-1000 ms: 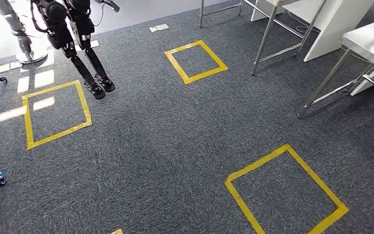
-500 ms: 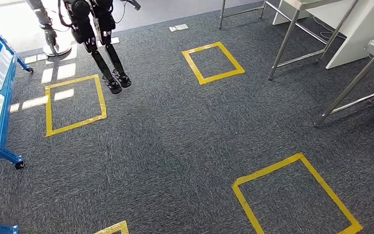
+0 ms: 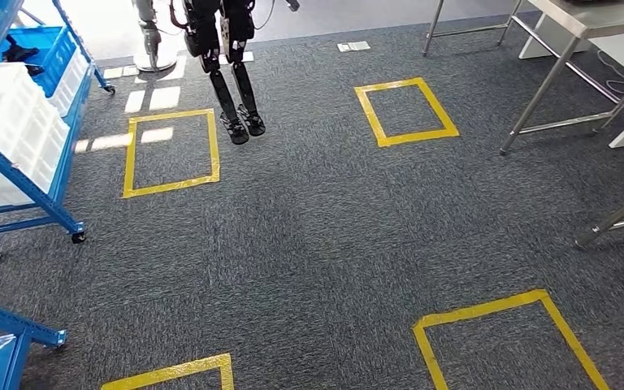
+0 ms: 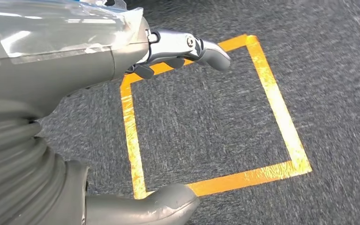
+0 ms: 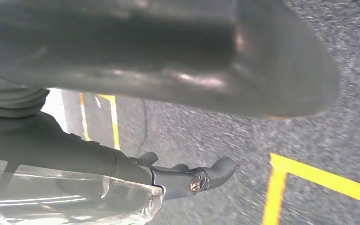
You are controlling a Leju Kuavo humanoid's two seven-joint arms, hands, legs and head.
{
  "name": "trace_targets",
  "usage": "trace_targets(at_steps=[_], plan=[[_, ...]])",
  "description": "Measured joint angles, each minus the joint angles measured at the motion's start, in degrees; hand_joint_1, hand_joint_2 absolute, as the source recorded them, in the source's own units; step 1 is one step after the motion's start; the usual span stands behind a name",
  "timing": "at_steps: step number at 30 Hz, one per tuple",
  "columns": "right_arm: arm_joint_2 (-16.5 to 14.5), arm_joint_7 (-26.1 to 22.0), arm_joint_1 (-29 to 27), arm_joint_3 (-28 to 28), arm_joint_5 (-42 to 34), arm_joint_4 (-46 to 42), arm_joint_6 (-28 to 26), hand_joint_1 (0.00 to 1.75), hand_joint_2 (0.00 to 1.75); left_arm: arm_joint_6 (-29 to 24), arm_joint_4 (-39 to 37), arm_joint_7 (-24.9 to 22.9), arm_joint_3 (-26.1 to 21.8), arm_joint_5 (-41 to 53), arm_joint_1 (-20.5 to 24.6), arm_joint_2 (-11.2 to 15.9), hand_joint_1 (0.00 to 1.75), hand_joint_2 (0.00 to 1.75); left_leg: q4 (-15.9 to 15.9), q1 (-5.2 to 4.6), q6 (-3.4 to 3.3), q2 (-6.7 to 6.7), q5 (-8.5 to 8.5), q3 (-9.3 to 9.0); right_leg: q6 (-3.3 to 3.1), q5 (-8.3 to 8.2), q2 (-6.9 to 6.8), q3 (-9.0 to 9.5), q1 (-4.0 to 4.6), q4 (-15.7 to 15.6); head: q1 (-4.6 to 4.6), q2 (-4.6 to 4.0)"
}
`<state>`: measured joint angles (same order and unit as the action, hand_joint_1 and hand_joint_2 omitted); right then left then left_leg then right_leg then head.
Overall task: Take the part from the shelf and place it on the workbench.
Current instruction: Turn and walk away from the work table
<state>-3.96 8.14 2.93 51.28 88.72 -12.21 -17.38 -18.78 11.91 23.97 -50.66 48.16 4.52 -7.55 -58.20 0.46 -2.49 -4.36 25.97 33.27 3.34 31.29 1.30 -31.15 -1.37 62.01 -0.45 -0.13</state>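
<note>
Overhead, blue shelf [image 3: 24,175] (white bins) stands left; grey carpet [image 3: 309,236].

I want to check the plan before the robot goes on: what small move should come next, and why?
Probably keep turning left and step toward the blue shelf. It stands at the left edge of the head view, out of reach across the carpet, with white bins on it. The left hand and right hand hang over the floor, holding nothing, so no part is taken yet.
</note>
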Motion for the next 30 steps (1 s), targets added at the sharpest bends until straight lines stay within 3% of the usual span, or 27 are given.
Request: trace_targets(at_steps=[2,4,6,7,9,11,12,14,16,17,18,20,22,24,26,27,28,30], plan=[[-0.1,-0.1,0.1,0.0,0.1,0.0,0.0,0.00,0.00,0.0,0.0,-0.1,0.0,0.1,0.0,0.0,0.00,1.75,-0.1,-0.16,0.66,-0.94,-0.11,0.17,-0.35,-1.46,0.98,1.63,-0.01,-4.1,-0.06,0.00],[-0.1,-0.2,0.1,0.0,0.1,0.0,0.0,0.00,0.00,0.0,0.0,-0.1,0.0,0.2,-0.1,0.1,0.00,1.75,0.0,-0.06,1.35,-1.65,-0.37,0.43,-1.32,-1.73,0.35,1.76,0.25,-4.3,-0.13,0.00],[-0.1,-0.3,0.2,0.0,0.3,0.0,-0.1,0.00,0.00,0.0,0.0,-0.1,0.0,0.2,-0.2,0.2,0.00,1.75,-1.2,0.13,1.82,-0.42,0.42,1.10,-2.29,-2.15,-0.54,2.01,0.12,-4.5,-0.17,0.00],[-0.1,-0.5,0.2,0.0,0.4,0.0,-0.1,0.00,0.00,0.0,0.0,-0.1,0.0,0.2,-0.2,0.2,0.00,1.75,-3.1,0.17,1.98,0.84,1.70,1.99,-2.80,-2.30,-1.02,2.00,0.04,-4.6,-0.30,0.00],[-0.1,-0.8,0.1,0.0,0.6,0.0,-0.2,0.00,0.00,0.0,0.0,-0.1,0.0,0.2,-0.1,0.2,0.00,1.75,-10.2,0.18,2.23,3.23,5.63,5.20,-3.55,-2.33,-2.15,1.90,0.42,-4.7,-0.46,0.00],[0.0,-0.9,0.0,0.0,0.6,0.0,-0.2,0.00,0.00,0.0,0.0,-0.2,0.0,0.2,-0.1,0.2,0.00,1.75,-16.3,0.23,2.40,3.86,7.83,7.91,-3.89,-2.27,-3.50,1.61,0.81,-4.7,-0.48,0.00],[0.0,-0.9,-0.1,0.0,0.7,0.0,-0.2,0.00,0.00,0.0,0.0,-0.3,0.0,0.2,-0.2,0.2,0.00,1.75,-16.3,0.24,2.38,4.04,7.34,7.81,-3.96,-2.22,-4.10,1.48,0.92,-4.7,-0.50,0.00],[-0.1,-0.9,0.0,0.0,0.7,0.0,-0.1,0.00,0.00,0.0,0.0,-0.4,-0.1,0.2,-0.2,0.3,0.00,1.75,-10.4,0.21,2.12,5.09,4.36,4.33,-4.01,-2.15,-5.17,1.55,1.06,-4.7,-0.49,0.00],[-0.1,-0.9,0.2,0.0,0.7,0.0,0.0,0.00,0.00,0.0,0.0,-0.5,-0.2,0.2,-0.1,0.3,0.00,1.75,-3.2,-0.07,1.69,7.31,2.20,0.21,-3.84,-1.99,-6.06,1.93,1.47,-4.6,-0.45,0.00],[-0.1,-0.9,0.2,0.0,0.7,0.0,0.1,0.00,0.00,0.0,0.0,-0.5,-0.2,0.2,0.0,0.3,0.00,1.75,-1.3,-0.24,1.46,8.01,1.84,-0.78,-3.69,-1.93,-6.48,2.11,1.67,-4.6,-0.38,0.00],[-0.1,-0.9,0.3,0.0,0.7,0.0,0.2,0.00,0.00,0.0,0.0,-0.6,-0.2,0.3,0.1,0.3,0.00,1.75,-0.6,-0.45,1.25,8.02,1.79,-0.93,-3.46,-1.89,-6.93,2.15,1.80,-4.6,-0.30,0.00],[-0.1,-0.8,0.4,0.0,0.7,0.1,0.3,0.00,0.00,0.0,0.0,-0.7,-0.2,0.5,0.1,0.3,0.00,1.75,-0.2,-0.48,0.57,6.80,1.29,-0.84,-2.98,-1.76,-7.62,2.14,1.78,-4.6,-0.20,0.00],[-0.1,-0.8,0.4,0.0,0.7,0.1,0.5,0.00,0.00,0.0,0.0,-0.8,-0.2,0.7,0.2,0.2,0.00,1.75,0.6,-0.23,-0.31,5.69,0.54,-1.02,-2.70,-0.29,-5.87,1.20,1.63,-2.3,-0.12,0.00],[-0.2,-0.8,0.2,0.0,0.7,0.1,0.6,0.00,0.00,0.0,0.0,-0.8,-0.2,0.9,0.2,0.2,0.00,1.75,1.0,-0.10,-0.92,4.53,0.03,-0.94,-2.81,2.75,-2.92,-1.77,1.19,4.2,-0.03,0.00],[-0.2,-0.8,0.0,0.0,0.7,0.1,0.7,0.00,0.00,0.0,0.0,-0.9,-0.2,1.0,0.2,0.3,0.00,1.75,1.0,-0.11,-1.04,3.10,-0.15,-0.73,-2.46,4.85,-1.75,-5.02,0.74,10.7,-0.02,0.00],[-0.2,-0.8,-0.1,0.0,0.7,0.1,0.8,0.00,0.00,0.0,0.0,-1.0,-0.2,1.0,0.2,0.3,0.00,1.75,1.0,-0.11,-0.97,2.35,-0.20,-0.69,-1.98,4.69,-1.60,-5.52,0.52,11.5,-0.01,0.00],[-0.2,-0.9,-0.1,0.0,0.7,0.1,0.8,0.00,0.00,0.0,0.0,-1.2,-0.2,1.0,0.2,0.3,0.00,1.75,0.9,-0.07,-0.84,1.59,-0.25,-0.68,-1.34,3.56,-1.47,-4.89,0.28,9.8,-0.01,0.00],[-0.2,-0.9,-0.1,-0.1,0.8,0.1,1.0,0.00,0.00,0.0,0.0,-1.5,-0.2,1.0,0.1,0.2,0.00,1.75,0.6,0.02,-0.41,0.25,-0.27,-0.61,-0.13,0.11,-0.25,-1.57,-0.42,2.1,0.02,0.00]])
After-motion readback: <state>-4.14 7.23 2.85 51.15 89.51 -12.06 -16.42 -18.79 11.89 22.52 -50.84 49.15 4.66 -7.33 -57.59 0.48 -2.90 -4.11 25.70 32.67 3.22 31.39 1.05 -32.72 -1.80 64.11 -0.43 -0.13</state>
